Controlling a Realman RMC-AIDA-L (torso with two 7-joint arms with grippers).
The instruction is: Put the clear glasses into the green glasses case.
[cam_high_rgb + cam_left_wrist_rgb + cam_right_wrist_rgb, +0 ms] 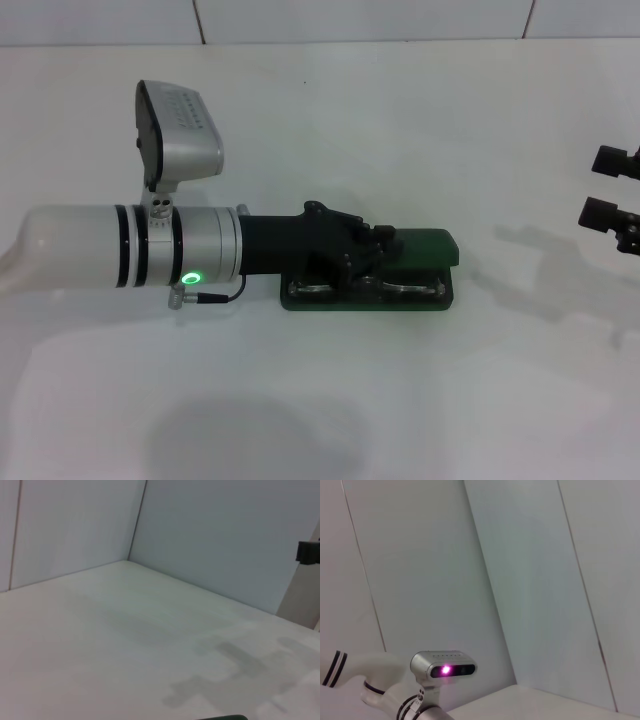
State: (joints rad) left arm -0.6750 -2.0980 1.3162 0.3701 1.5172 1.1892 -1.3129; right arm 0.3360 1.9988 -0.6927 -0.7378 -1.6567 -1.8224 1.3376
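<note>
The left arm reaches across the white table from the robot's left, its silver forearm level and a green light glowing on the wrist ring. Its black left gripper sits right over the green glasses case, which lies open in the middle of the table, long side facing the robot. The lid stands up along the far edge, dark green, and the tray lies flat in front of it.

Inside the tray, the clear glasses show as pale curved glints along the near side, lens rims catching light on both sides of the gripper. They lie in the case, under the black fingers. Whether those fingers are apart or closed, I cannot tell; the gripper body covers them from the head camera, and it is also unclear whether they touch the glasses.

Over at the robot's right, the right gripper hangs at the edge of the view, well apart from the case, two black fingertips with a clear gap between them, gripping nothing.

The left wrist camera shows bare table top, grey walls, and a sliver of the dark green case at the edge. The right wrist camera looks at wall panels and the left arm's camera, its light glowing purple.
</note>
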